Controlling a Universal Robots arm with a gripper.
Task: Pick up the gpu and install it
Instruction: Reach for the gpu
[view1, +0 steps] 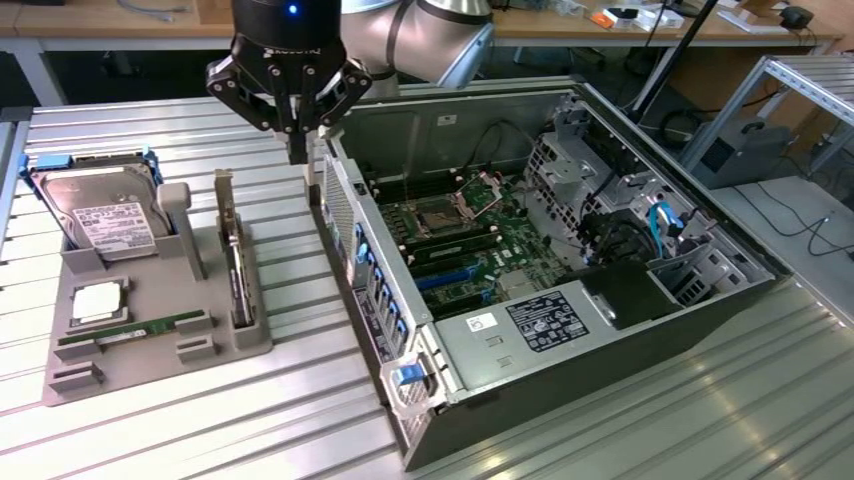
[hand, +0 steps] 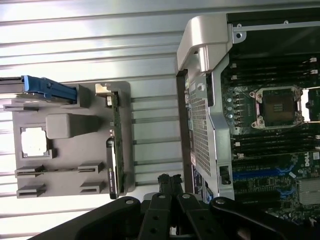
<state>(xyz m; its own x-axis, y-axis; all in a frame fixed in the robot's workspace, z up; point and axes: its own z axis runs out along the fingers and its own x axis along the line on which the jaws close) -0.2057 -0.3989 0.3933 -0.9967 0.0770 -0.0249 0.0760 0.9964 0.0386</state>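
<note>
The gpu stands on its edge in a slot of the grey holder, a thin dark card with its silver bracket at the far end. In the wrist view the gpu runs along the edge of the holder that lies toward the computer. My gripper hangs above the strip of table between the holder and the open computer case, its fingers shut with nothing in them. The dark fingertips show over that same gap in the wrist view, a short way from the card.
The holder also carries a silver hard drive with blue rails, a processor chip and a green RAM stick. The case lies open with its motherboard showing, on a ribbed metal table.
</note>
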